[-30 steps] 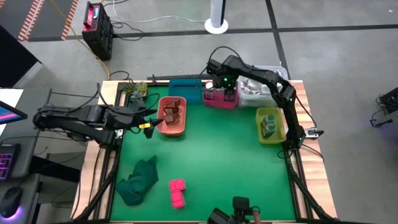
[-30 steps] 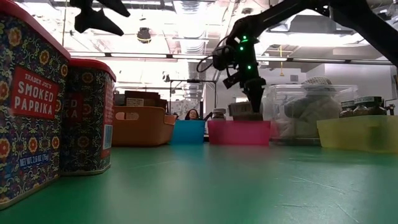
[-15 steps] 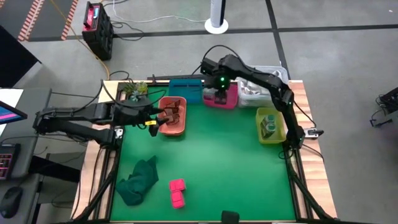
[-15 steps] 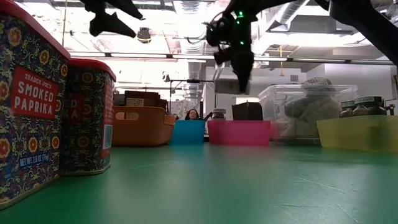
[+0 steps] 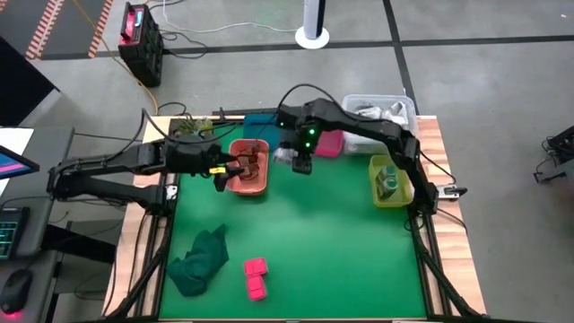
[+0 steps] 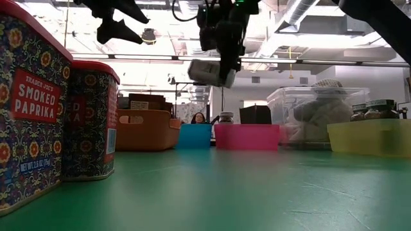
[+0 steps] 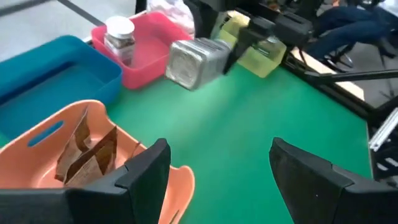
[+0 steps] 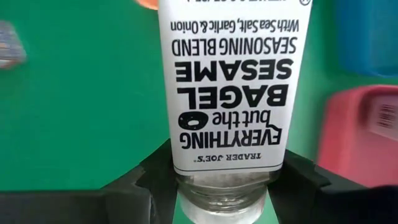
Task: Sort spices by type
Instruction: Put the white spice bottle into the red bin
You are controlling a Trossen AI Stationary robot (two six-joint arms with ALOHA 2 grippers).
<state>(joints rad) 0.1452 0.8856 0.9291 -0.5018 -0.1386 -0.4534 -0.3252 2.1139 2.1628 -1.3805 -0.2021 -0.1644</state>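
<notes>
My right gripper hangs over the green mat between the orange basket and the pink bin, shut on a white-labelled seasoning jar. A second white-topped jar stands in the pink bin. Reddish-brown pieces lean inside the orange basket. My left gripper is open at that basket's near-left rim and touches nothing. Two greenish jars sit in the yellow bin. Two magenta boxes lie at the near edge, showing as paprika tins in the low view. My right gripper pinches the jar's glass end between its two fingers, just past the label's brand line. The jar sticks out sideways, across the fingers. It is lifted clear of the table and lies almost level, slightly tilted, below the wrist.
A blue bin stands at the far edge beside the pink one, and a clear container of shiny packets sits at the far right. A dark green cloth lies crumpled near left. A person sits beyond the table.
My right gripper has lifted the jar up out of the pink bin and carried it toward the table's left and nearer edge, high above the mat; the jar has tipped from upright to almost level. My left arm has stayed at the orange basket.
</notes>
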